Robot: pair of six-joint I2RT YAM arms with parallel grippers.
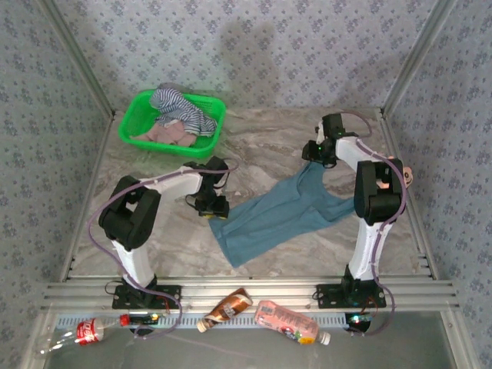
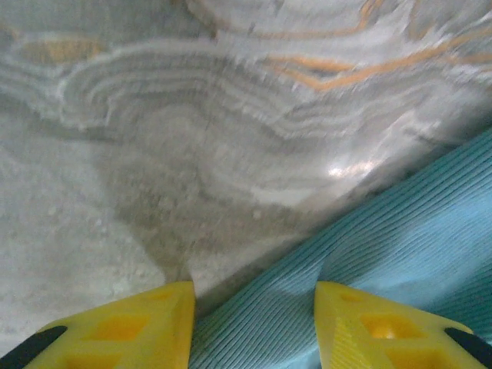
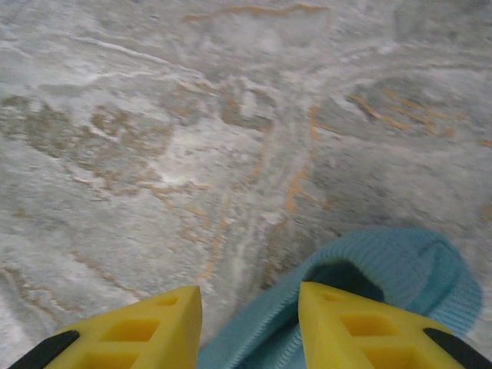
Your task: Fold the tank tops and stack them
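The teal-blue tank top (image 1: 280,215) lies spread flat across the middle of the marble table. My left gripper (image 1: 214,206) is low over its left corner. In the left wrist view that gripper (image 2: 254,290) is open, its yellow fingers (image 2: 146,323) astride the ribbed fabric's edge (image 2: 400,246). My right gripper (image 1: 314,157) is at the far strap end. In the right wrist view it (image 3: 250,292) is open, with one finger (image 3: 346,323) inside the strap loop (image 3: 415,265). The striped tank top (image 1: 181,106) and the pink one (image 1: 165,134) lie bunched in a green basket (image 1: 207,142).
The green basket stands at the back left. A small pink object (image 1: 404,175) sits by the right arm near the table's right edge. Three bottles lie along the near rail: a cola bottle (image 1: 84,332), a brown one (image 1: 227,307), a pink one (image 1: 288,324).
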